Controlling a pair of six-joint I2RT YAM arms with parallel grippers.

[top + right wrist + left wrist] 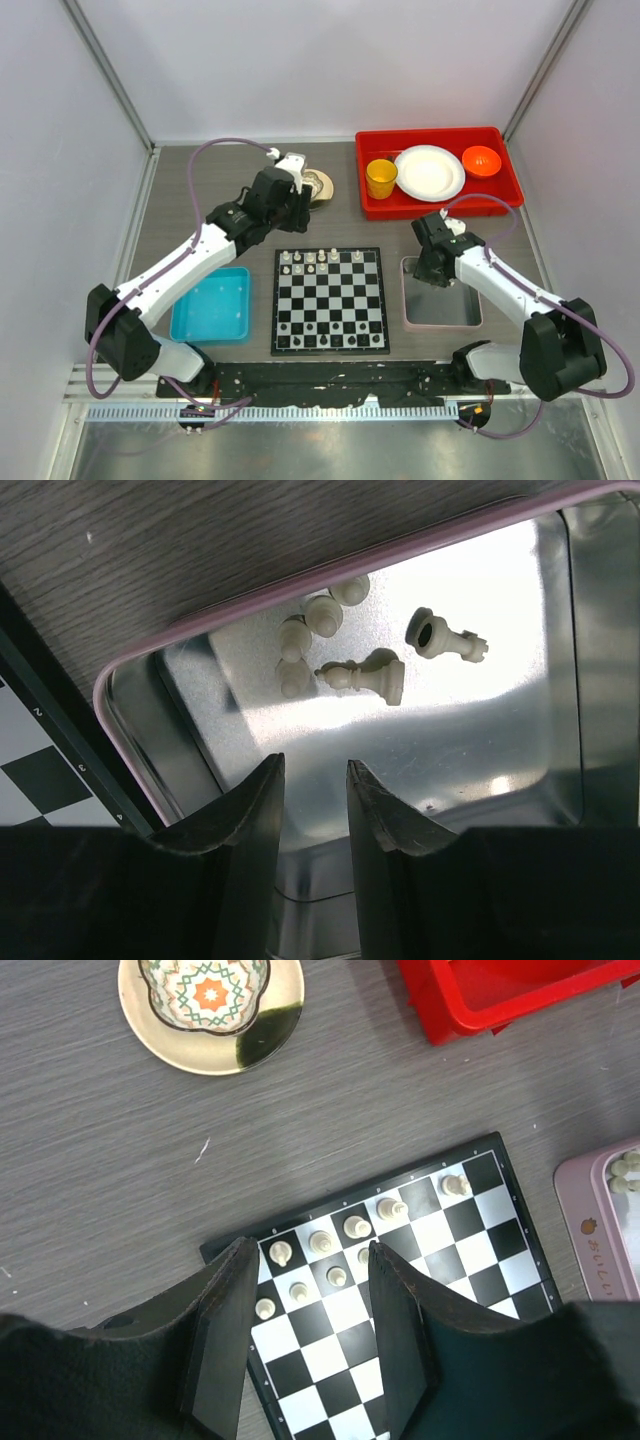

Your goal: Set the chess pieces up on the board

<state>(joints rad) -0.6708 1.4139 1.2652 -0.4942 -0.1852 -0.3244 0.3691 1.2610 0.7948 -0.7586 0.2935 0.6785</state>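
The board lies at the table's middle. Several cream chess pieces stand on its far two rows, mostly at the left. In the left wrist view they stand on the board, one of them a piece near the corner. My left gripper is open and empty above that far-left corner. My right gripper is open and empty, low over the grey tray, close to several loose pieces lying in it. It shows in the top view too.
The pink-rimmed grey tray sits right of the board, a blue bin left of it. A patterned saucer lies behind the board. A red tray at the back right holds a yellow cup, white plate and orange bowl.
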